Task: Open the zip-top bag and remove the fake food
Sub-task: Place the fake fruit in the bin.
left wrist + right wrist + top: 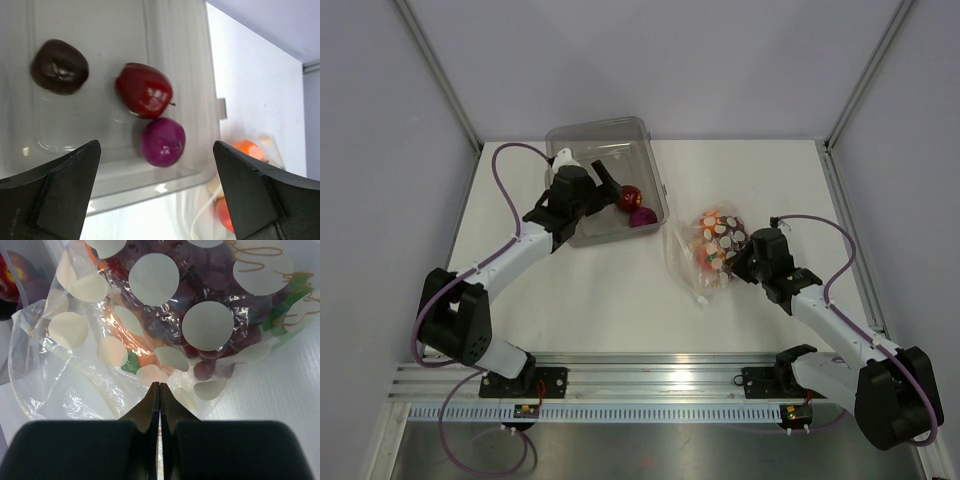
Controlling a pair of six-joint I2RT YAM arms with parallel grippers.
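White table [770, 180] carries a clear rectangular bin [610, 135] and, just to its right, the zip-top bag [685, 255], which holds fake food including dark grapes [165, 325]. The bin holds a dark red apple [145, 90], a purple fruit [162, 141] and a dark brown piece [59, 66], with the left gripper [607, 178] spread wide above them. Right gripper [160, 387] is pressed together against the bag's film; whether any film is caught cannot be told.

The zip-top bag [75, 385] runs off the top edge of the right wrist view, and its dots mask much of the fake food [165, 325]. Whether the closed jaws pinch its film is unclear. At the lower right of the left wrist view, the bag is blurred behind a dark finger [255, 195]. From above, the left arm [520, 250] covers part of the bin [600, 124].
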